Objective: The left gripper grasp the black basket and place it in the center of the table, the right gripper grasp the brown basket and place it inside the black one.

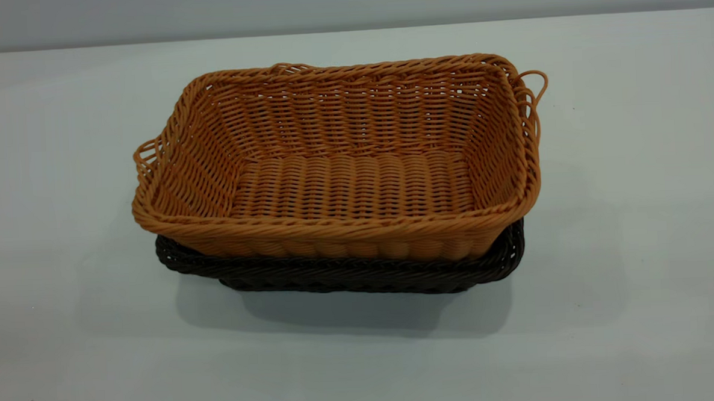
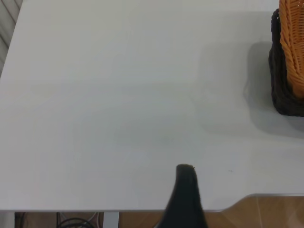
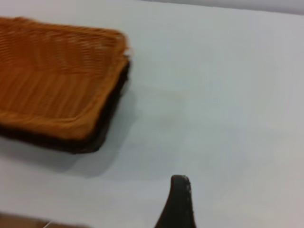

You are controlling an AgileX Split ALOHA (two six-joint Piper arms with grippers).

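Observation:
The brown basket [image 1: 355,164] sits nested inside the black basket [image 1: 348,274] at the middle of the table [image 1: 636,242]. Only the black basket's rim and lower front wall show beneath it. Neither gripper shows in the exterior view. My left gripper [image 2: 235,190] hovers over bare table well apart from the baskets, with one black finger [image 2: 186,194] showing. The black basket [image 2: 284,90] and brown basket [image 2: 292,42] lie at that view's edge. My right gripper [image 3: 213,194] is also clear of the baskets, one finger [image 3: 179,202] showing, the brown basket [image 3: 52,80] and black basket [image 3: 102,128] beyond it. Both hold nothing.
The table's edge [image 2: 142,210] runs close under my left gripper, with a wooden floor [image 2: 266,213] and cables below it. A grey wall [image 1: 348,5] stands behind the table's far edge.

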